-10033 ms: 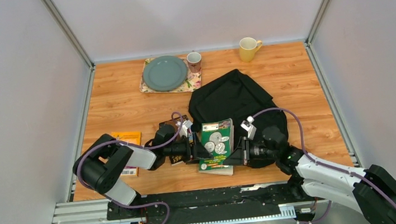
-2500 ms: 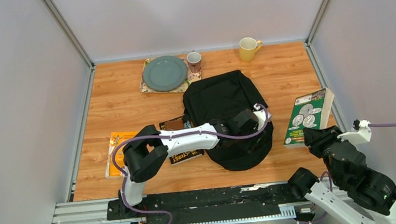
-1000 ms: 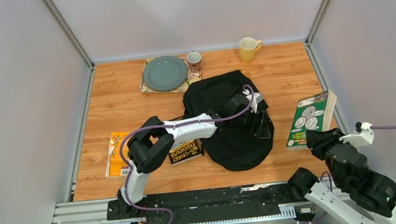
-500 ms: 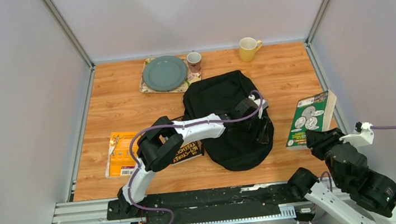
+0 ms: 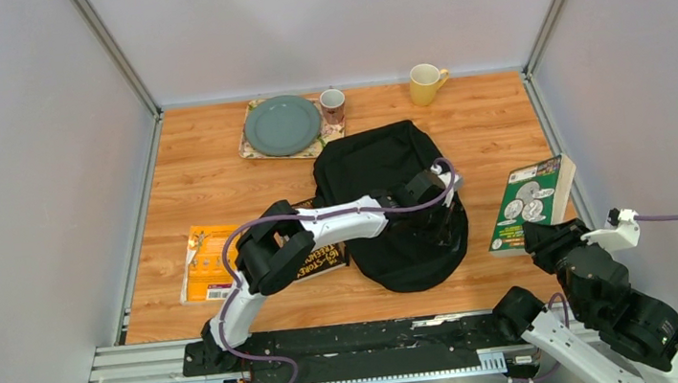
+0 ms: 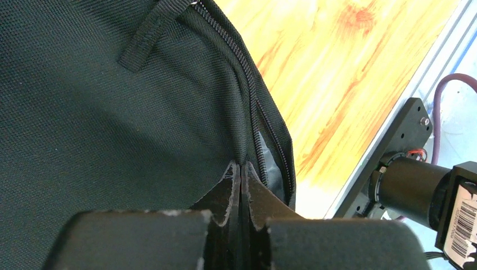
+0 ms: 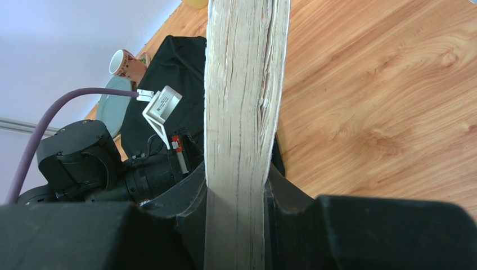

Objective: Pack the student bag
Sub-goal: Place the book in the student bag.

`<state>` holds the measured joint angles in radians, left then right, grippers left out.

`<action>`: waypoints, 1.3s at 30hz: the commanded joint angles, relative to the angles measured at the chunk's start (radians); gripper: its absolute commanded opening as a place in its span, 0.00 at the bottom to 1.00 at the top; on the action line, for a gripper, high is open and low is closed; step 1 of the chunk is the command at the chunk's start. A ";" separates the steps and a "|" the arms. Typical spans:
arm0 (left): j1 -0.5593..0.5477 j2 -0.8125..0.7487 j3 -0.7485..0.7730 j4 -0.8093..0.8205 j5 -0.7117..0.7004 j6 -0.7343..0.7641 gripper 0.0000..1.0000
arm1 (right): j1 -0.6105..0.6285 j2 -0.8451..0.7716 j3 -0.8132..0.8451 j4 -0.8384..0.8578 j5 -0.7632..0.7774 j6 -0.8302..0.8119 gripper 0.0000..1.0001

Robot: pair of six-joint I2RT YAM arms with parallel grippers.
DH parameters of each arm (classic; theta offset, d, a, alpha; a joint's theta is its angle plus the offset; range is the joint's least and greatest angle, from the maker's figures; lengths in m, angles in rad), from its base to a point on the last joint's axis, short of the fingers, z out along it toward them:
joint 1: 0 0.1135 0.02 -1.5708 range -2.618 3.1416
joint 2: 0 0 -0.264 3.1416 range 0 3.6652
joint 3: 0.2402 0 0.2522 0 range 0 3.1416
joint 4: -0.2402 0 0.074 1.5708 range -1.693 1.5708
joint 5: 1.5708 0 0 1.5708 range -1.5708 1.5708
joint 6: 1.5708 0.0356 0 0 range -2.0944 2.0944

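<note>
**Pinching a limp bag while a stiff book waits**

You are working with a bag [image 5: 381,172] that is lying flat in the middle of the table [image 5: 207,168], its rounded end pointing toward the arm bases. Your left gripper [image 6: 241,171] is reaching across it. Its fingers are pressed fully together on a fold of cloth right beside the zipper [image 6: 256,112], at the bag's right edge. Your right gripper [image 7: 236,188] is clamping one end of a thick book [image 5: 531,200], holding it up at the table's right side, well apart from the bag.

Judging by how it is slumping and creasing, the bag is behaving as soft, light cloth. It is likely sagging shut wherever you are not lifting it, and sliding over the wood rather than resisting a push. A thin pinch of weave is liable to slip, so the doubled seam by the zipper is looking like the firmer hold. The webbing loop [image 6: 149,31] is offering another. The book is looking stiff and fairly heavy, so it is probably needing a wide mouth. How far the mouth is open, you cannot tell.
</note>
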<state>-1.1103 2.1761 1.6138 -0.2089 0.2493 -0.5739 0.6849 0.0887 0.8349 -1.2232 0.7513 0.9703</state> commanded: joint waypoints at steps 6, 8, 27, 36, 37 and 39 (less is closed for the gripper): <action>0.004 -0.032 0.089 -0.105 -0.022 0.142 0.00 | 0.008 -0.007 0.026 0.076 0.022 0.012 0.00; 0.032 -0.035 0.154 -0.186 -0.028 0.190 0.00 | 0.007 0.000 0.032 0.074 0.000 0.005 0.00; 0.205 -0.230 0.268 -0.265 0.180 0.210 0.00 | 0.010 0.008 -0.209 0.437 -0.561 0.108 0.00; 0.207 -0.191 0.359 -0.307 0.139 0.197 0.00 | 0.011 0.069 -0.258 0.407 -0.724 0.142 0.00; 0.205 -0.193 0.356 -0.294 0.139 0.187 0.00 | 0.011 0.071 -0.272 0.406 -0.736 0.156 0.00; 0.205 -0.199 0.330 -0.244 0.174 0.163 0.00 | 0.011 0.072 -0.318 0.413 -0.736 0.175 0.00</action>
<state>-0.9077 2.0216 1.9270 -0.5434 0.3870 -0.3756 0.6918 0.1532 0.5697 -0.9169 0.0898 1.0855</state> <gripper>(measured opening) 0.007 0.290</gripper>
